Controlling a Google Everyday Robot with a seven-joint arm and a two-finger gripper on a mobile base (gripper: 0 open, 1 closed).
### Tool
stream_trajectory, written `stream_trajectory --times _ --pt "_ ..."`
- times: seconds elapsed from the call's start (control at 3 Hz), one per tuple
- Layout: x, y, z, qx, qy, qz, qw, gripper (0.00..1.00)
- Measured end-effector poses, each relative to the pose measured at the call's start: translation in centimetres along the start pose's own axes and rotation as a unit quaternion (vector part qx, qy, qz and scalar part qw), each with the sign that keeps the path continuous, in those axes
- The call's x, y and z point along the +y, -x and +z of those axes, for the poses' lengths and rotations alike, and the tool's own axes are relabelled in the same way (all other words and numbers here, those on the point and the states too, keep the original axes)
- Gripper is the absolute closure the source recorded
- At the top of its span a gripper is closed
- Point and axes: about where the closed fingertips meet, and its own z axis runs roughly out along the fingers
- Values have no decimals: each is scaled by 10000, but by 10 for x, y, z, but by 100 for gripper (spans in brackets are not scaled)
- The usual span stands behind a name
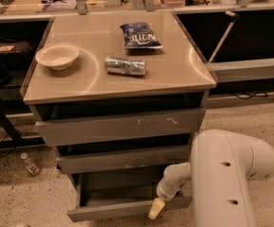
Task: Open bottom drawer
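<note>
gripper (156, 208) sits low at the near right, its pale tip at the top edge of the bottom drawer (123, 212), toward the right end of the front panel; whether it is apart or together cannot be told. the white arm (226, 174) fills the near right corner. the bottom drawer stands pulled out toward the near side, its shallow grey tray showing, below the middle drawer (123, 159) and the scratched top drawer (123, 126). on the bench (179, 74) sit a white bowl (57, 56) at left, a crushed can (124, 65) in the middle and a blue chip bag (141, 35) farther back.
</note>
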Motion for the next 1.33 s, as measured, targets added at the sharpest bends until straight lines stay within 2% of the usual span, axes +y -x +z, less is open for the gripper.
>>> stream_trajectory --times 0.67,1.33 --pt "5 -19 14 254 304 54 9992 0" --pt "-18 -34 30 217 110 246 9994 0"
